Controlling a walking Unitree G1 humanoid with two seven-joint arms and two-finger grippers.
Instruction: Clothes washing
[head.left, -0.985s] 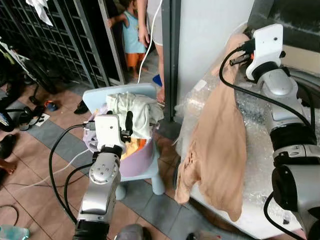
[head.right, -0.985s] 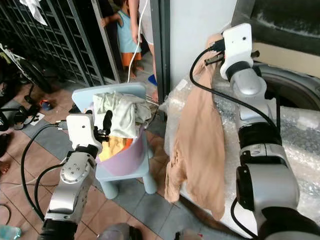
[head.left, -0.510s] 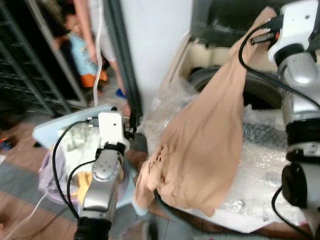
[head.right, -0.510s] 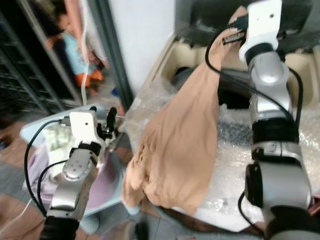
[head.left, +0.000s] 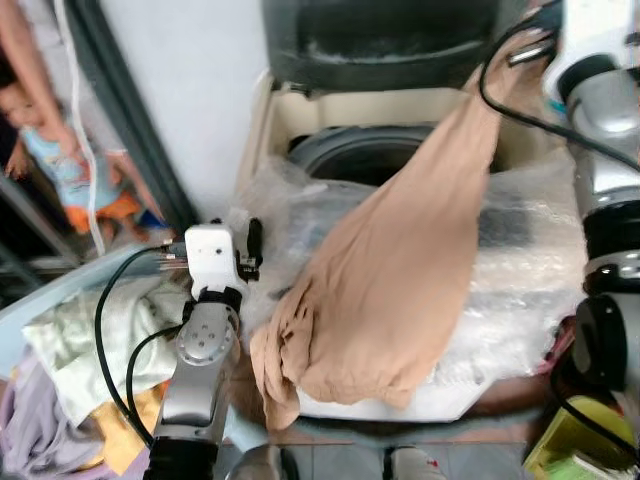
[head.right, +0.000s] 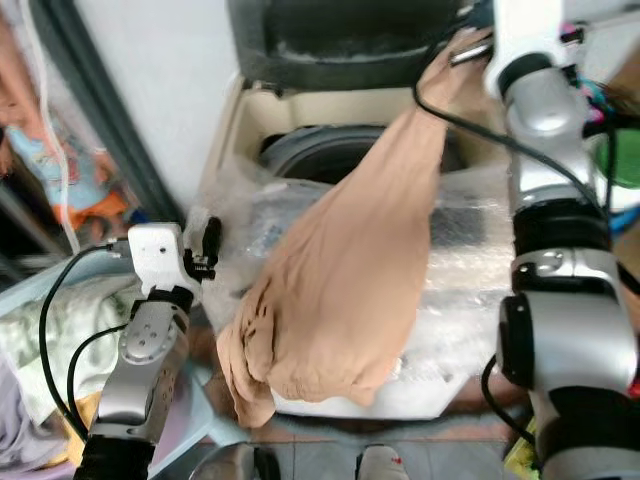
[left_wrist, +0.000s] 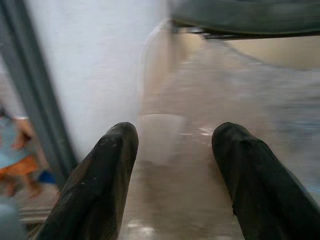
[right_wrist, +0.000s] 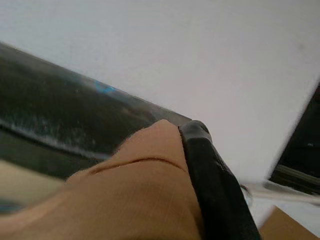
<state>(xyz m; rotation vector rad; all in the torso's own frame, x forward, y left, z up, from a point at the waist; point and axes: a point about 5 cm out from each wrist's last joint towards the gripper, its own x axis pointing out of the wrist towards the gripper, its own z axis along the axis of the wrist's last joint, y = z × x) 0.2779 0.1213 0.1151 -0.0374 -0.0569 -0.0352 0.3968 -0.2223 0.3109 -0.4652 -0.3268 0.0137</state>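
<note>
A large tan garment (head.left: 400, 270) hangs from my right gripper (head.right: 468, 42), which is shut on its top edge high at the back right. In the right wrist view the tan cloth (right_wrist: 135, 200) is pressed against a black finger (right_wrist: 210, 175). The garment trails down across the front of the top-loading washing machine (head.left: 300, 110), beside its dark drum opening (head.left: 360, 160). My left gripper (left_wrist: 172, 145) is open and holds nothing; it is raised at the machine's front left corner (head.left: 252, 240).
Bubble wrap (head.left: 520, 290) covers the machine's top. A basket with pale green and orange clothes (head.left: 90, 350) sits at the lower left. A small person (head.left: 60, 160) stands at the far left by a dark door frame. A yellow-green object (head.left: 585, 440) lies at the lower right.
The camera has swung right, from the clothes basket to the washing machine. My right gripper still holds the tan garment, which now hangs by the drum opening. The left gripper stays raised and open.
</note>
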